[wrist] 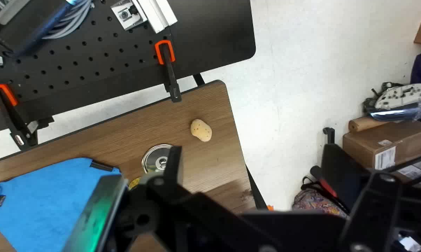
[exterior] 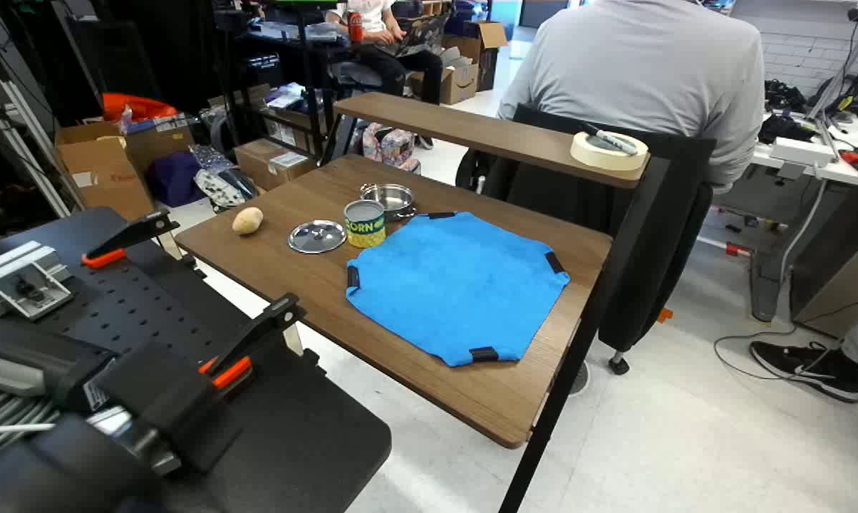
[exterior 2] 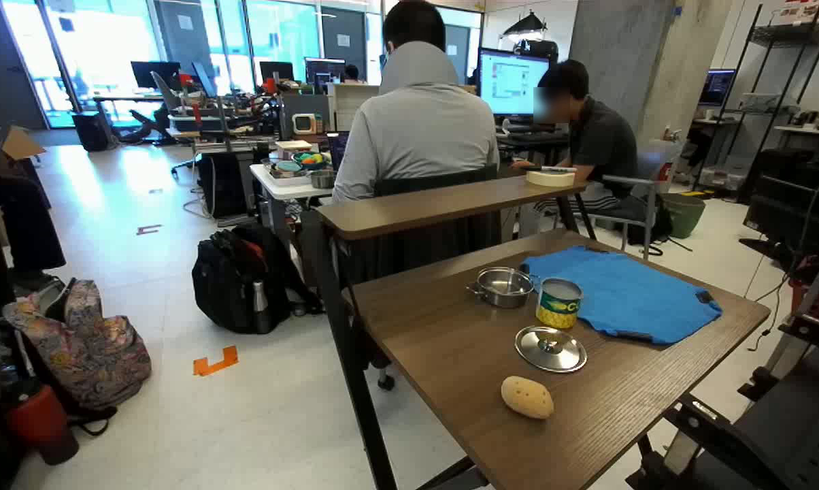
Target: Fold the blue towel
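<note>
The blue towel (exterior: 457,292) lies spread out and mostly flat on the brown table. It has small dark tabs at its edges, and its corners look tucked in. It also shows in an exterior view (exterior 2: 634,289), partly behind the corn can. In the wrist view, the towel (wrist: 46,206) is at the lower left, partly hidden by the gripper. My gripper (wrist: 253,154) is open, with its fingers wide apart and nothing between them. It is above the scene, off to the side of the towel and not touching it. The gripper is out of view in both exterior views.
A corn can (exterior: 365,226) and steel pot (exterior: 390,199) stand close beside the towel. A steel lid (exterior: 316,236) and potato (exterior: 247,221) lie farther along the table. A raised shelf (exterior: 472,135) spans the table's edge. Black clamps (exterior: 258,338) jut from the black robot table.
</note>
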